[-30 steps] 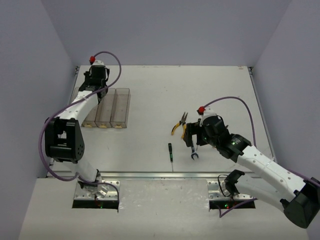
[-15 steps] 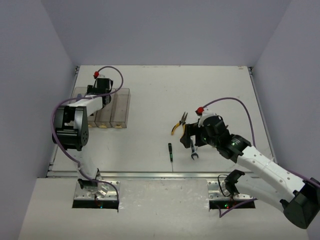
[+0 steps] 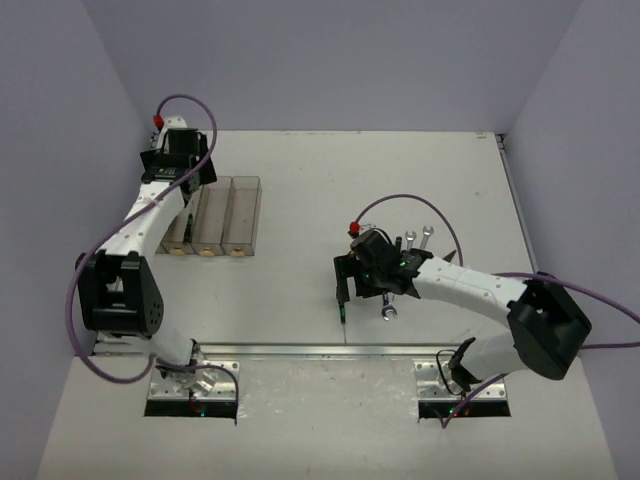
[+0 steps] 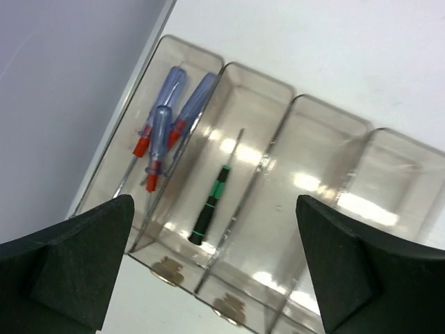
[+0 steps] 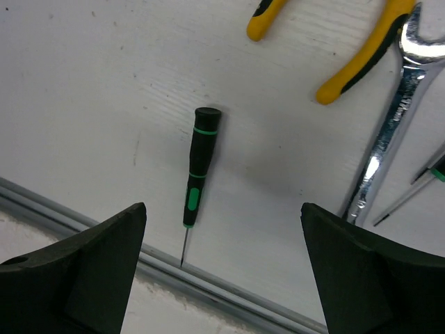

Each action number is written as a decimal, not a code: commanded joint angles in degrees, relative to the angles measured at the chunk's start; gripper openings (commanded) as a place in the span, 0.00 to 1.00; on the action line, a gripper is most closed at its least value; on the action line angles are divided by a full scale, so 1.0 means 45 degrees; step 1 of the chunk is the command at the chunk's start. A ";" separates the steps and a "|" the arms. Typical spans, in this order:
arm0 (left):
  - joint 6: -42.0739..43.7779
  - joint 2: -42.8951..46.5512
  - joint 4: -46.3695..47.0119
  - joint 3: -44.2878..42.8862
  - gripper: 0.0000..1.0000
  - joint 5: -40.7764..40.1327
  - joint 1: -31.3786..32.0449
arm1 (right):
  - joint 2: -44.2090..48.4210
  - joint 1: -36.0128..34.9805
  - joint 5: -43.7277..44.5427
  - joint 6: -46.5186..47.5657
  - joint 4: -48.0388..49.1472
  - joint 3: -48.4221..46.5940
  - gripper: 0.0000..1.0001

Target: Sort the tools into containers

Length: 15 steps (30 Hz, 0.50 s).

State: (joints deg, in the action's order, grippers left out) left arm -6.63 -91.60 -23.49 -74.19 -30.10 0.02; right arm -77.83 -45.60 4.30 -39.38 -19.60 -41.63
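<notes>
My left end effector (image 4: pixel 215 202) and right end effector (image 5: pixel 222 229) are both spread. I should centre the right one over the screwdriver (image 5: pixel 200 163) handle on the bench (image 5: pixel 104 83), then descend straight.

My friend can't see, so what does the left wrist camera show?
Four joined clear bins sit below the open left claw. The bin nearest the wall holds three blue-and-red screwdrivers, the next one black-and-green screwdriver, and two look empty.
</notes>
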 commanded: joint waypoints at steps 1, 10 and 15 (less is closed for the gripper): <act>-0.2312 0.3761 -0.0342 0.1006 1.00 0.3425 0.0846 | -0.1832 -0.0476 0.1323 -0.0932 0.0257 -0.1182 0.82; -0.3709 0.7444 0.1639 0.4736 1.00 0.6734 0.2406 | -0.4985 -0.1079 0.2063 -0.1785 -0.0104 -0.2698 0.45; -0.4206 0.8599 0.2020 0.6056 1.00 0.7340 0.2573 | -0.5622 -0.1102 0.2067 -0.2153 -0.0310 -0.2982 0.12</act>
State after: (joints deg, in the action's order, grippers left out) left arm -22.04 -56.52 -17.77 -49.47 -2.24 10.92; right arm -100.89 -50.27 11.52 -46.09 -19.90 -53.82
